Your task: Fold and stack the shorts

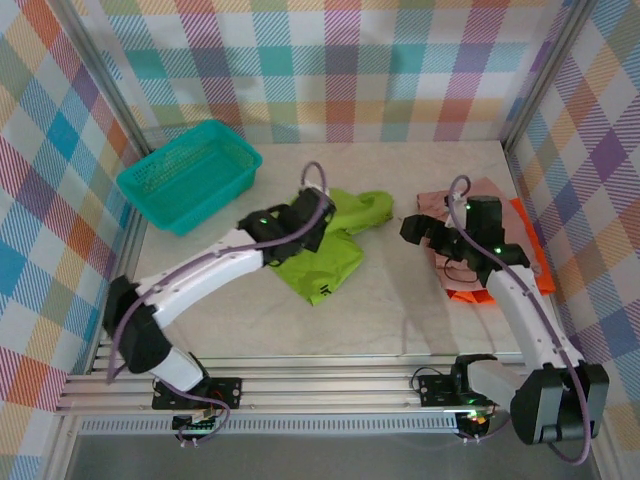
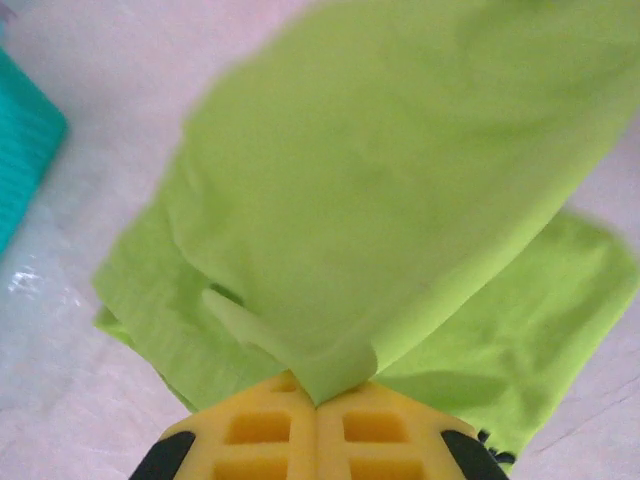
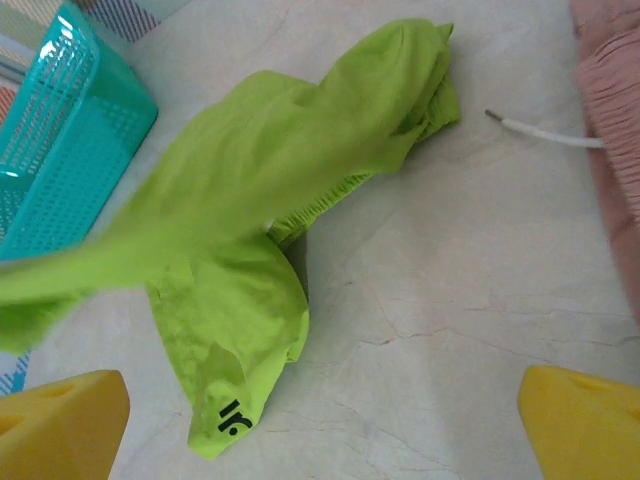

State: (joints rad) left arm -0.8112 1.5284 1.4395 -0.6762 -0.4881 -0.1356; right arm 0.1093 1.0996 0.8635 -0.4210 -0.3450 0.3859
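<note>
- While pinching a lifted fold of one green shorts (image 2: 400, 200) at centre with the left gripper (image 2: 318, 395).
- Holding the right gripper (image 3: 320, 420) wide open, empty.
- Lying overlapped at right: one pink shorts (image 1: 435, 203), one orange shorts (image 1: 470, 295).

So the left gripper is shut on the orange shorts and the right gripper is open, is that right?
Wrong colour: the left gripper is shut on the lime green shorts, as the left wrist view shows. The right gripper is indeed open.

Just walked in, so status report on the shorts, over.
Left claw shut on lime green shorts. Right claw open, empty. Pink shorts, orange shorts at right. Nothing blocking.
</note>
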